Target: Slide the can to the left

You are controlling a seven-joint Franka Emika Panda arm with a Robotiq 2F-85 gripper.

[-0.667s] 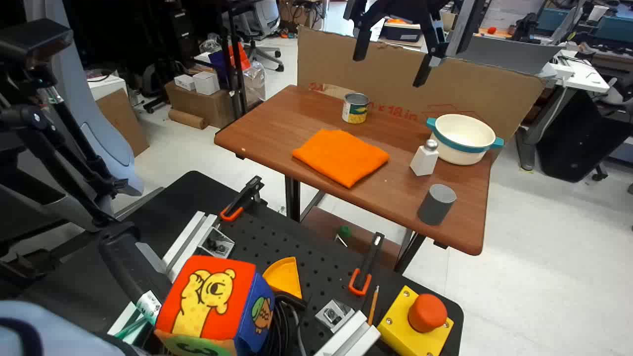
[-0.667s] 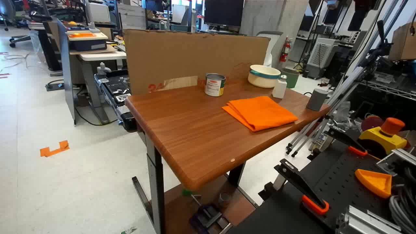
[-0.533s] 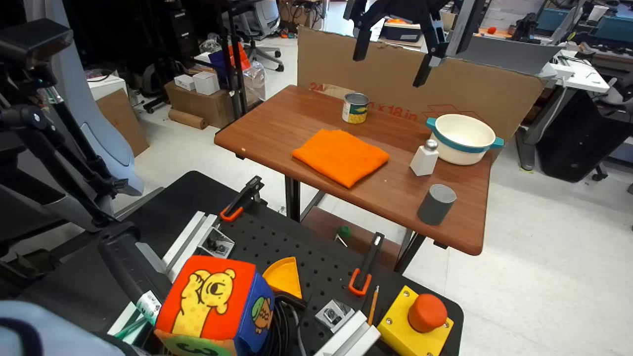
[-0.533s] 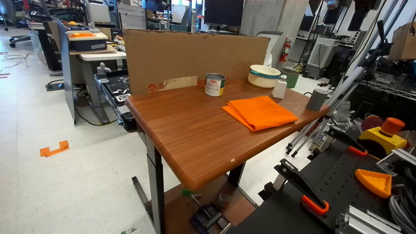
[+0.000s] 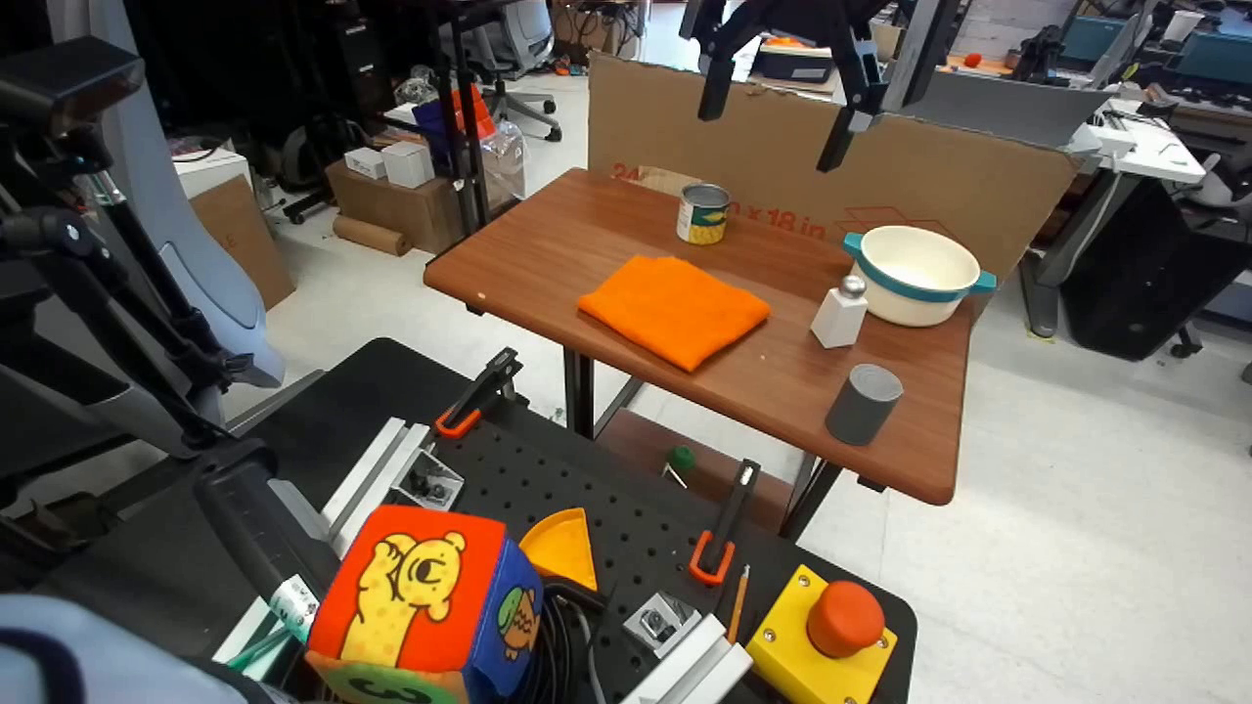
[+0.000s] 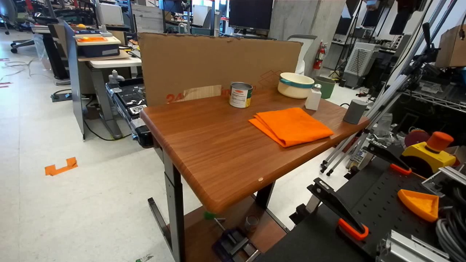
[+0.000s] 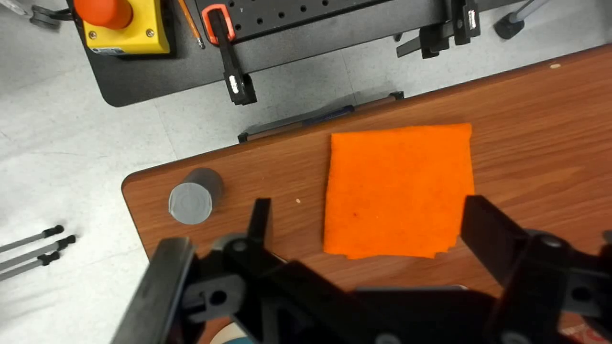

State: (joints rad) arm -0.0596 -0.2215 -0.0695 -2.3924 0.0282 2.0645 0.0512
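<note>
The can [image 5: 703, 213] stands upright near the back edge of the brown table, before the cardboard. It has a green and yellow label with a white panel and a grey metal rim. It also shows in an exterior view [image 6: 240, 95]. It does not show in the wrist view. My gripper [image 5: 771, 139] hangs high at the top of an exterior view, apart from the can, with its fingers spread. In the wrist view the gripper [image 7: 367, 210] is open with nothing between its fingers, above the table and the folded orange cloth [image 7: 399, 191].
A white shaker [image 5: 839, 313] and a cream pot with teal handles [image 5: 915, 274] stand at one end of the table [image 5: 528, 254]. A grey cup [image 5: 864, 404] stands near the front corner. Upright cardboard [image 6: 218, 62] lines the back edge.
</note>
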